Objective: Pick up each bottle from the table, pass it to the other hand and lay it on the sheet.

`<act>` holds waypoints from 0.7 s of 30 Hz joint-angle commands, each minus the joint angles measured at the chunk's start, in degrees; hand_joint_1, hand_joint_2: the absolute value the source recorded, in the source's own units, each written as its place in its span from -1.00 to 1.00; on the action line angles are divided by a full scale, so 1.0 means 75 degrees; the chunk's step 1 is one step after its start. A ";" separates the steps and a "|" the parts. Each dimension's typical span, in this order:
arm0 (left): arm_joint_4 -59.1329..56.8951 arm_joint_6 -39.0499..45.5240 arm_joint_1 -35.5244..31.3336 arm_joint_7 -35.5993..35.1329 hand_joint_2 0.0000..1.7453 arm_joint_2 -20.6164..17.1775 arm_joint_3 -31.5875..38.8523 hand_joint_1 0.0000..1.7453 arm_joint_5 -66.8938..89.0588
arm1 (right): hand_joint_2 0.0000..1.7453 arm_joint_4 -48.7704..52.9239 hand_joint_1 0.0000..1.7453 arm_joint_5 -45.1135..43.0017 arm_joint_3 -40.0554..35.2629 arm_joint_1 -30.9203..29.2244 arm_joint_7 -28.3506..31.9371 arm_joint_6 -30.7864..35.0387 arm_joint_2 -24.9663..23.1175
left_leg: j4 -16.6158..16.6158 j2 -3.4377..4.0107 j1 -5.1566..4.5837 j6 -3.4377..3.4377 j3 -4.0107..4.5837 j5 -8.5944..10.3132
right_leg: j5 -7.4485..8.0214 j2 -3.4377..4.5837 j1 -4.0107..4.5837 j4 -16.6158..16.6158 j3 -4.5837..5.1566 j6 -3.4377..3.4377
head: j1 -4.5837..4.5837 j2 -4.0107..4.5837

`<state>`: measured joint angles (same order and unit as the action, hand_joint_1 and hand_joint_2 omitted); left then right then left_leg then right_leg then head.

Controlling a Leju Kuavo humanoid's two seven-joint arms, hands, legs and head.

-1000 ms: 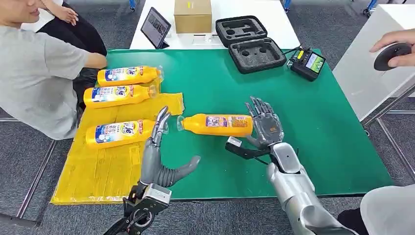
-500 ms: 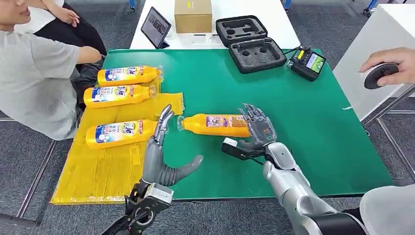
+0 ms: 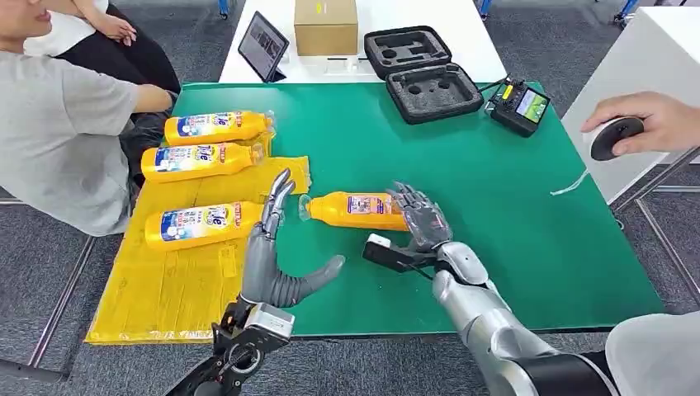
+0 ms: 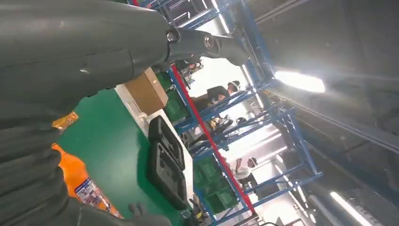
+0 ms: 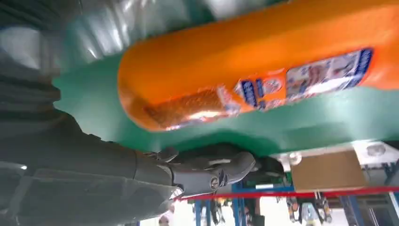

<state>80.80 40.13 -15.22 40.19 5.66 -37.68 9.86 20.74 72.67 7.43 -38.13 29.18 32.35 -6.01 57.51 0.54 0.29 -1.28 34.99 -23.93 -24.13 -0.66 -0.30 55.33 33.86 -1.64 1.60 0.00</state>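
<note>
We bring our spread right hand close to the orange plastic bottle's base; left hand waits, fingers apart.

Right hand closer over bottle

Orange bottle lying on green table, right hand's grey fingers spread just beside it
</note>
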 commanded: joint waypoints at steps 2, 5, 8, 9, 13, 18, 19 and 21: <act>-0.0631 -0.0017 -0.0528 -0.0026 1.00 0.0135 -0.0204 -1.00 -0.0173 | 1.00 -0.0648 -1.00 0.0394 -0.0552 -0.0308 -0.0380 0.0246 -0.0049 | 0.0003 -0.0002 -0.0001 0.0008 -0.0033 -0.0014 | -0.0013 0.0010 -0.0002 0.0004 -0.0031 0.0005 | -0.0003 0.0000; -0.0672 -0.0017 -0.0537 -0.0026 1.00 0.0154 -0.0230 -1.00 -0.0129 | 1.00 -0.0640 -1.00 0.0068 -0.0375 -0.0332 -0.0136 0.0318 -0.0101 | -0.0002 -0.0006 -0.0003 0.0006 -0.0018 -0.0004 | -0.0005 0.0002 -0.0001 0.0000 -0.0016 0.0005 | 0.0000 0.0000; -0.0643 -0.0017 -0.0521 -0.0026 1.00 0.0174 -0.0262 -1.00 -0.0105 | 1.00 -0.0696 -1.00 -0.0257 -0.0188 -0.0364 0.0112 0.0148 -0.0149 | 0.0004 -0.0003 -0.0005 0.0010 -0.0030 -0.0013 | -0.0013 0.0010 -0.0003 0.0008 -0.0027 0.0007 | -0.0003 0.0000; -0.0620 -0.0017 -0.0523 -0.0026 1.00 0.0171 -0.0317 -1.00 -0.0105 | 1.00 -0.0734 -1.00 -0.0318 -0.0183 -0.0389 0.0185 0.0098 -0.0169 | 0.0000 -0.0002 -0.0005 0.0008 -0.0021 -0.0008 | -0.0007 0.0008 -0.0002 0.0003 -0.0018 0.0005 | 0.0000 0.0000; -0.0618 -0.0017 -0.0539 -0.0026 1.00 0.0192 -0.0376 -1.00 -0.0106 | 1.00 -0.0763 -1.00 0.0182 -0.0666 -0.0504 -0.0165 0.0346 -0.0130 | 0.0001 0.0001 -0.0005 0.0009 -0.0026 -0.0011 | -0.0010 0.0012 -0.0002 0.0005 -0.0021 0.0006 | 0.0000 0.0000; -0.0630 -0.0017 -0.0561 -0.0026 1.00 0.0153 -0.0420 -1.00 -0.0166 | 1.00 -0.0751 -1.00 0.1165 -0.1474 -0.0558 -0.0856 0.0949 0.0044 | 0.0006 -0.0005 -0.0005 0.0009 -0.0029 -0.0014 | -0.0014 0.0007 -0.0002 0.0008 -0.0027 0.0005 | 0.0000 0.0000; -0.0618 -0.0017 -0.0551 -0.0026 1.00 0.0123 -0.0419 -1.00 -0.0174 | 1.00 -0.0719 -1.00 0.1309 -0.1578 -0.0588 -0.1042 0.1020 0.0078 | 0.0001 -0.0005 -0.0007 0.0006 -0.0021 -0.0007 | -0.0008 0.0005 -0.0004 0.0005 -0.0017 0.0004 | 0.0000 0.0000; -0.0592 -0.0017 -0.0534 -0.0026 1.00 0.0073 -0.0440 -1.00 -0.0184 | 1.00 -0.0692 -1.00 0.1225 -0.1514 -0.0587 -0.1081 0.1020 0.0091 | 0.0000 -0.0005 -0.0008 0.0006 -0.0023 -0.0007 | -0.0009 0.0005 -0.0005 0.0005 -0.0018 0.0004 | 0.0000 0.0000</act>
<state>79.34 40.13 -17.28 40.20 7.28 -39.56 8.90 18.53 80.37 1.85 -39.16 23.91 38.32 -6.95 57.52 0.54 0.26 -1.29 34.99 -23.93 -24.13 -0.65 -0.31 55.33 33.86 -1.64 1.60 0.00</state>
